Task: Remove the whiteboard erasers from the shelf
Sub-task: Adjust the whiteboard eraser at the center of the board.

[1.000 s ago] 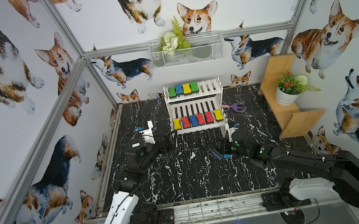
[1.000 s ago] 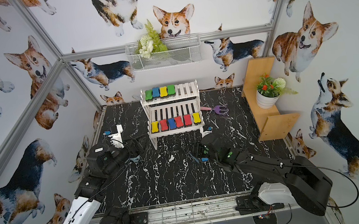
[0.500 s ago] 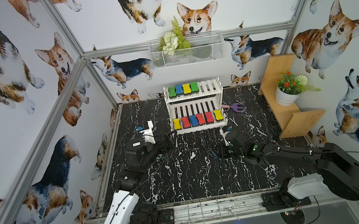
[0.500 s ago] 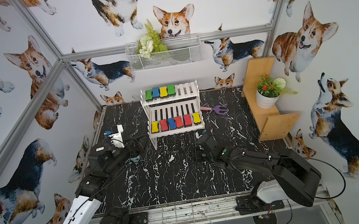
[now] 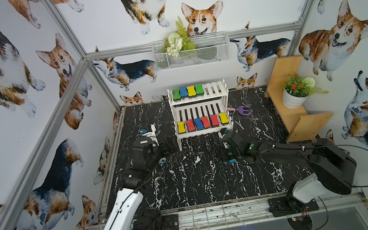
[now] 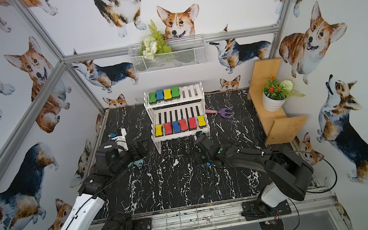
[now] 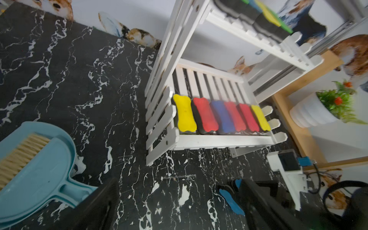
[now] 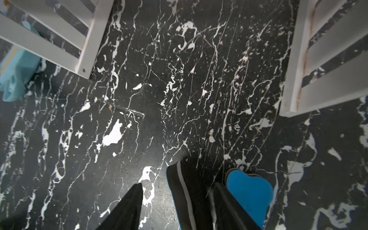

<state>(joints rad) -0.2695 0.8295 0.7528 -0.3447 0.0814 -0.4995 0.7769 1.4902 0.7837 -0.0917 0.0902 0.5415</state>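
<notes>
We take the small white two-tier slatted shelf as our mark. Ten bone-shaped whiteboard erasers with coloured tops and dark felt undersides sit on it. Four are on the upper tier and six stand in a row along the front of the lower tier, each with its long axis running front to back of the shelf.

Two more lie off it, on the black marble-patterned desk in front of the shelf's right front leg. A blue-topped eraser lies flat there, and a second eraser stands on its edge between the jaws of the right gripper. Those jaws are partly spread. Bare desk shows between one finger and the pad, so we judge it loose rather than pinched.

The left gripper hovers beside the shelf's left front leg, jaws spread wide and empty. The yellow eraser at the row's left end lies nearest it, so we judge this arm better placed, gripping across the narrow waist.
</notes>
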